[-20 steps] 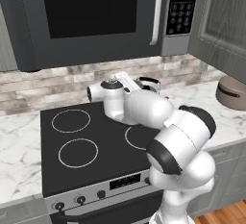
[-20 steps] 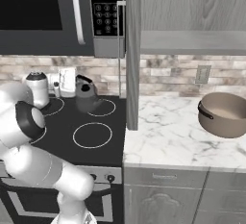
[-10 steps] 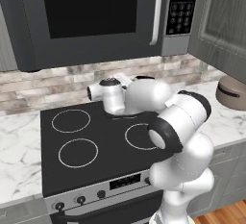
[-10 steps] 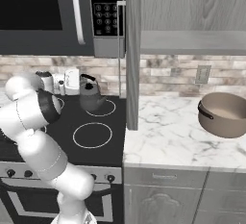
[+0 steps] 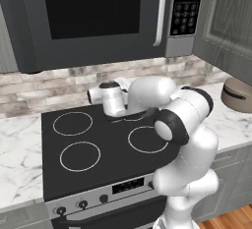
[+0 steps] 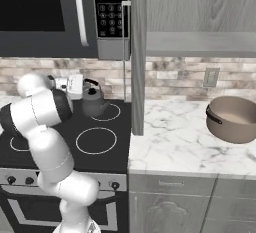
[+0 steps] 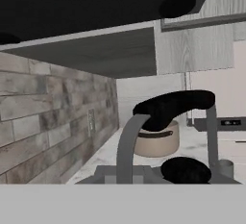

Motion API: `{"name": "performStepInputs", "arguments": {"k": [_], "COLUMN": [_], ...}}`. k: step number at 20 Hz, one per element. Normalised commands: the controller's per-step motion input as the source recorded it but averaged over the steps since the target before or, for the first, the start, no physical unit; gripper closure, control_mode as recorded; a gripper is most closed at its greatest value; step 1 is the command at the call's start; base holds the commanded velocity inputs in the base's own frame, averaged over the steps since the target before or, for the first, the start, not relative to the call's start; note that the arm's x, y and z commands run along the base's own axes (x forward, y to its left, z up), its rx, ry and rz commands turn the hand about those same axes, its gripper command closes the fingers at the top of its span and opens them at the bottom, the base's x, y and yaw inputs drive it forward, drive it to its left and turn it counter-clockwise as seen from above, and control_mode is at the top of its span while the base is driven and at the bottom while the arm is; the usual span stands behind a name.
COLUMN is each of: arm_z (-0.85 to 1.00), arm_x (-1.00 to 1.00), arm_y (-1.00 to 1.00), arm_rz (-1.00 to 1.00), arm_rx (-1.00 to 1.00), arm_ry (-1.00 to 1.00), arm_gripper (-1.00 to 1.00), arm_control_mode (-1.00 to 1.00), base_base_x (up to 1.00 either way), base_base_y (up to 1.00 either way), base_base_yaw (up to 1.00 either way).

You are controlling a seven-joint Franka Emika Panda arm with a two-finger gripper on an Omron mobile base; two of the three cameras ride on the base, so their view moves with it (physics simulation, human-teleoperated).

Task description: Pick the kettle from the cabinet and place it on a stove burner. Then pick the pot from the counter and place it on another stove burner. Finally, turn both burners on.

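The kettle (image 6: 93,98) stands on the back burner (image 6: 105,112) at the stovetop's (image 6: 60,152) 1 o'clock corner, over the ring's left edge and short of the glass edge. In the hand view its arched black handle (image 7: 173,105) fills the foreground with the knobbed lid (image 7: 186,169) below it. The pincer (image 6: 75,84) sits just beside the kettle at its 9 o'clock, pressed together; whether it pinches the handle cannot be told. The front burner (image 6: 96,140) at 6 o'clock of the kettle is bare, as are the two rings (image 5: 73,123) on the left half.

An open cabinet door (image 6: 137,57) hangs edge-on at the kettle's 3 o'clock, over the seam between stovetop and tabletop (image 6: 175,142). The pot (image 6: 234,119) sits well apart on the tabletop, near its far end. The microwave (image 5: 98,19) overhangs the back burners, and the cabinet (image 6: 200,12) shelf runs above the pot.
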Motion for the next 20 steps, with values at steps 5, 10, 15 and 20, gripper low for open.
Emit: {"name": "performStepInputs", "arguments": {"k": [5, 10, 15, 20], "arm_z": [-0.17, -0.21, -0.21, -0.25], "arm_x": [0.01, 0.03, 0.12, 0.16], "arm_y": [0.00, 0.00, 0.00, 0.00], "arm_rz": [0.00, 0.00, 0.00, 0.00], "arm_rx": [0.00, 0.00, 0.00, 0.00], "arm_ry": [-0.01, -0.05, -0.09, -0.08], "arm_gripper": [1.00, 1.00, 1.00, 1.00], "arm_control_mode": [-1.00, -1.00, -1.00, -1.00], "base_base_x": [0.00, 0.00, 0.00, 0.00], "base_base_y": [0.00, 0.00, 0.00, 0.00], "base_base_yaw": [0.00, 0.00, 0.00, 0.00]}}
